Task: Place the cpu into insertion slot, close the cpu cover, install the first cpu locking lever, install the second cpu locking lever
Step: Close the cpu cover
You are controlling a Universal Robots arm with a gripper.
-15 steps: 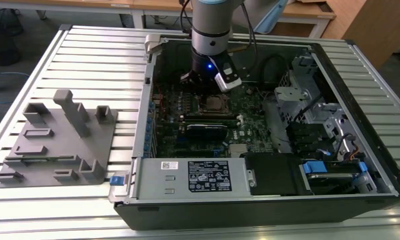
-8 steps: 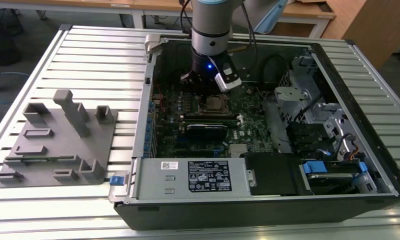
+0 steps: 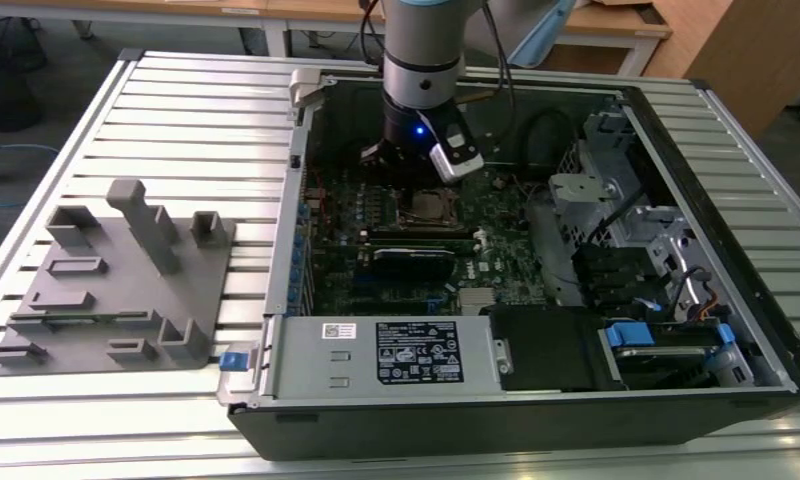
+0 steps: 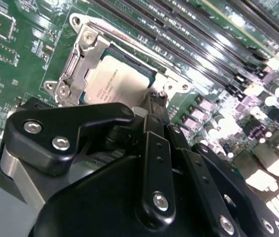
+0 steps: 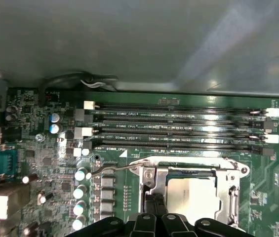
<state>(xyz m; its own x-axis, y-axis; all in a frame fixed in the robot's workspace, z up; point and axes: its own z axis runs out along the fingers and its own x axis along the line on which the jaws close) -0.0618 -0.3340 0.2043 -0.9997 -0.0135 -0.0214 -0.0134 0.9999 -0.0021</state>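
The cpu point(image 5: 193, 190) lies flat in the insertion slot point(image 3: 435, 207), its dull silver top point(image 4: 117, 79) showing through the window of the cpu cover point(image 5: 226, 185). That silvery frame point(image 4: 80, 54) is folded down over the chip. A thin wire locking lever point(image 5: 114, 169) reaches out sideways from one corner of the socket over the green board. My gripper point(image 5: 155, 197) hangs low over the socket's edge, shut, with its black tips point(image 4: 157, 101) at the cover's rim beside the chip. In the exterior view my gripper point(image 3: 420, 180) is just behind the socket.
Long black memory slots point(image 5: 179, 126) run beside the socket. A black card point(image 3: 414, 262) stands in front of it. The open case has a power supply point(image 3: 387, 355) at the front and drive cages point(image 3: 640, 260) on the exterior view's right. A grey fixture plate point(image 3: 120, 280) lies outside on the slatted table.
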